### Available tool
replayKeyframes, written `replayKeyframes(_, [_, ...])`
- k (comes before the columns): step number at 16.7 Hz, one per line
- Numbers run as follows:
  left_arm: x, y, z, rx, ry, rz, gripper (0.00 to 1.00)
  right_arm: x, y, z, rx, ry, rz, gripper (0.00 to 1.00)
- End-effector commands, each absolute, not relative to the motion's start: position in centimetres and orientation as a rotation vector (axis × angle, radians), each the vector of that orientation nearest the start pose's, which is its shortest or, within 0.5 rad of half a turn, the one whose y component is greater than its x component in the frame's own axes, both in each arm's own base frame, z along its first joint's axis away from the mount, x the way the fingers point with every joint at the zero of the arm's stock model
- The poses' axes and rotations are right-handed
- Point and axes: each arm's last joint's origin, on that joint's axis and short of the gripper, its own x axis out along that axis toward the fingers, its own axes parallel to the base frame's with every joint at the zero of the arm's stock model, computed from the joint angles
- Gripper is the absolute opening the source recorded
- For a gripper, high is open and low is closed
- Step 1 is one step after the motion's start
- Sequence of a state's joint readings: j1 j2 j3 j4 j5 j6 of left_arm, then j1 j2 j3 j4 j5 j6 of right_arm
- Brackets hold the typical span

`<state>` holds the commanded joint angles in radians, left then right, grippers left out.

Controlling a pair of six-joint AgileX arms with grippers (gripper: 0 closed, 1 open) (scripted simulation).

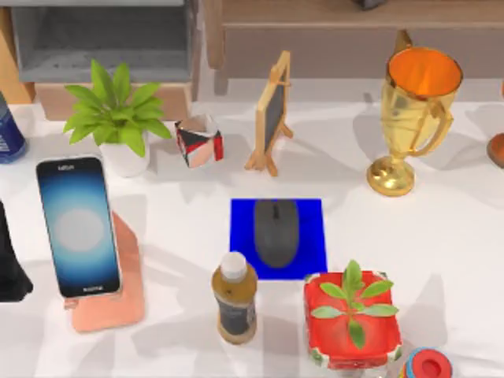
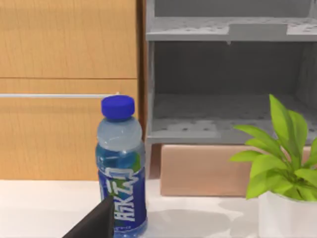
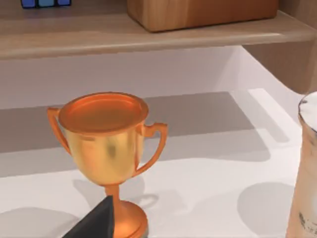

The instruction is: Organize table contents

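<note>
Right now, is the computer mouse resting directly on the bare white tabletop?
No, in the top view the mouse lies on a blue mat, which separates it from the table.

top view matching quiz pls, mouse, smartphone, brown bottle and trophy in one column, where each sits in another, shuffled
Things:
1. computer mouse
2. smartphone
3. brown white-capped bottle
4. gold trophy

Places:
A. propped on a pink stand at the table's left
B. on the blue mat in the middle
C. back right of the table
D. just off the blue mat's front left corner

Pairs: 1-B, 2-A, 3-D, 4-C
</note>
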<state>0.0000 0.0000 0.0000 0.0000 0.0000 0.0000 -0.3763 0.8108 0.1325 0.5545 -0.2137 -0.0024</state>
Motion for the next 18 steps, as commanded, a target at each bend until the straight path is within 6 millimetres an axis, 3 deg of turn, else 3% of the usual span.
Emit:
replayKeyframes(4, [10.6,-0.1,16.0,0.000,0.000,0.000,1.00,18.5,-9.9,14.9,0.068,0.183,-0.192,1.00])
replayKeyframes(11, [10.6,-0.1,16.0,0.000,0.000,0.000,1.00,21.3,-17.0,9.2,0.095,0.149,-0.167,1.00])
replayKeyframes(18, [10.6,-0.1,16.0,0.000,0.000,0.000,1.00,23.9,-19.6,6.2,-0.003,0.009,-0.028,1.00])
